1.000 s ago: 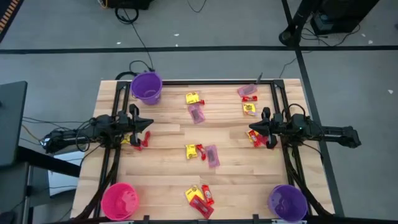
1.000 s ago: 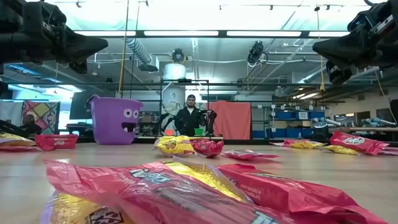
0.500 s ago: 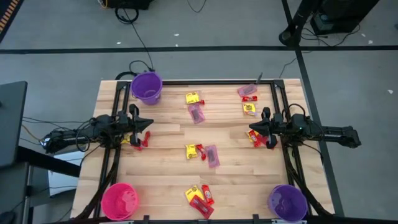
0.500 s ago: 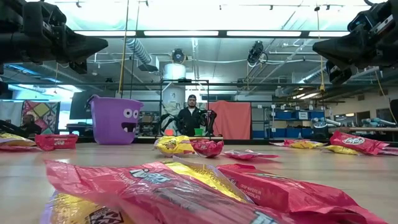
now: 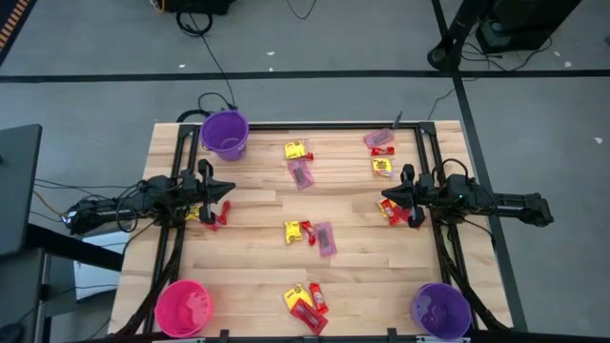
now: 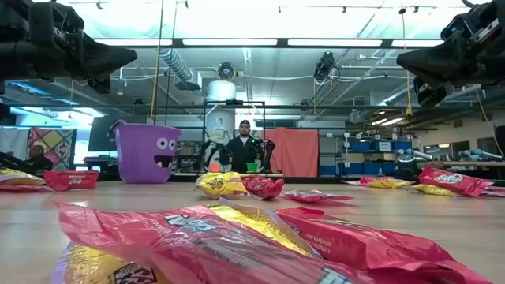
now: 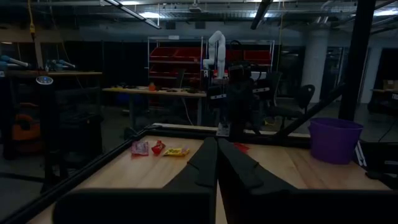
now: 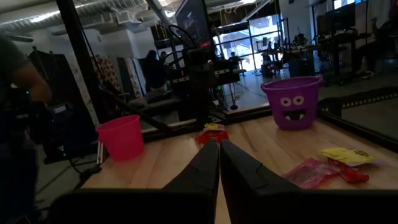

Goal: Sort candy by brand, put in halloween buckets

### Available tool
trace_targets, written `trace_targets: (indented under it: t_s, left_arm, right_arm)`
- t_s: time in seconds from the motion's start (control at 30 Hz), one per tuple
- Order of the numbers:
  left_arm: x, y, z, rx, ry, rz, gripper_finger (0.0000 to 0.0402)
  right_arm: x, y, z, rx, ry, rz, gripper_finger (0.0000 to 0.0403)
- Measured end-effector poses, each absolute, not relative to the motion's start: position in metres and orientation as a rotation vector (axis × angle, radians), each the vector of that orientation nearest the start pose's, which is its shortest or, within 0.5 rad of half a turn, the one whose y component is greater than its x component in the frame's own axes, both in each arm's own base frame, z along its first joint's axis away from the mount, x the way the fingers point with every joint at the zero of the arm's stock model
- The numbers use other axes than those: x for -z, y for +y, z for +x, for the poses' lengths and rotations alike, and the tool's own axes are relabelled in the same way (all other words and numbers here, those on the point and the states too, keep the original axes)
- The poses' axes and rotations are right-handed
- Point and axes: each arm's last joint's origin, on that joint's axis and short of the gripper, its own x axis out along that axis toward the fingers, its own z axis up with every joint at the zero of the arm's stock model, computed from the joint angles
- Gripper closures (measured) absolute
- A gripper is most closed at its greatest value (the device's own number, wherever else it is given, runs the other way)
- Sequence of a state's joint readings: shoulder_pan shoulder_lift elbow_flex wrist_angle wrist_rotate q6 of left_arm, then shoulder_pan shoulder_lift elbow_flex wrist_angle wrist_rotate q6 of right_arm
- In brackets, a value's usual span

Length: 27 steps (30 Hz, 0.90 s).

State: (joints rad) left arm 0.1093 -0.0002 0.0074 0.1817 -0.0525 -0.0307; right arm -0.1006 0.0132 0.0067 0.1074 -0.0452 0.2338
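Candy lies in small heaps on the wooden table: yellow, red and mauve packets at the far middle, far right, centre and near middle. A few more packets lie under each gripper. One purple bucket stands upright at the far left corner, a pink one at the near left, and another purple one at the near right. My left gripper hangs shut and level above the table's left side, my right gripper likewise at the right; they point at each other.
Black frame rails run along the table's left and right sides beneath the arms. The middle strip of the table between the heaps is bare wood. A person stands in the room beyond the far edge.
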Motion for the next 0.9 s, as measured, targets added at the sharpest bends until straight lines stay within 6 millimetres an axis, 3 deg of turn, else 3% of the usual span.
trace_targets:
  t_s: [0.2, 0.37, 0.6, 0.9]
  left_arm:
    - [-0.183, 0.012, 0.095, -0.159, -0.192, -0.023, 0.0387]
    - [-0.188, 0.013, 0.094, -0.207, -0.222, 0.134, 0.0387]
    - [-0.190, 0.013, 0.093, -0.207, -0.245, 0.119, 0.0387]
    - [-0.197, 0.012, 0.091, -0.121, -0.372, -0.390, 0.0387]
  right_arm:
    - [-0.175, -0.008, 0.097, 0.043, -0.107, 0.226, 0.0375]
    - [-0.175, -0.009, 0.097, 0.043, -0.107, 0.226, 0.0375]
    - [-0.175, -0.008, 0.097, 0.043, -0.109, 0.226, 0.0375]
    - [-0.176, -0.008, 0.097, 0.043, -0.111, 0.226, 0.0375]
